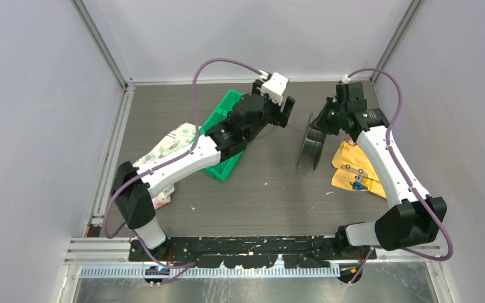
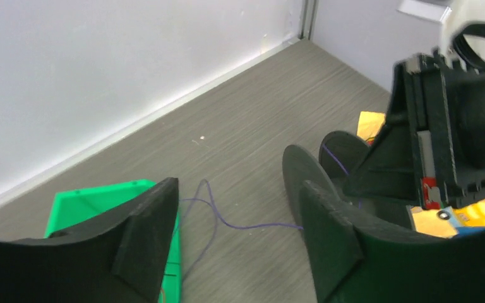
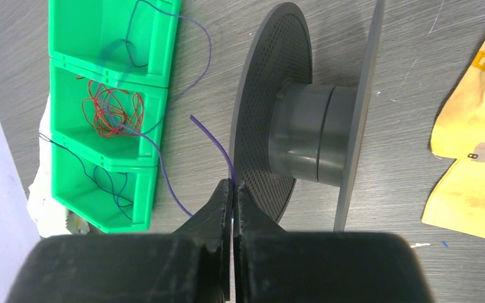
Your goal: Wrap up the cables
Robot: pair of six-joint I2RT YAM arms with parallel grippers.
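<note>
A thin purple cable (image 3: 209,137) runs from the green bin (image 3: 110,95) across the table to my right gripper (image 3: 233,185). That gripper is shut on it beside the near flange of the black spool (image 3: 309,132), and a short free end sticks out past the fingertips. The spool stands on its flange edges (image 1: 309,148). My left gripper (image 2: 240,189) is open and empty above the table, with the purple cable (image 2: 227,221) lying below and between its fingers. In the top view the left gripper (image 1: 288,113) is left of the right gripper (image 1: 321,123).
The green bin (image 1: 224,136) has three compartments: dark blue wires in the end ones, a red-orange tangle (image 3: 110,110) in the middle. A yellow bag (image 1: 353,170) lies right of the spool. A patterned cloth (image 1: 164,148) lies left of the bin. Walls enclose the table.
</note>
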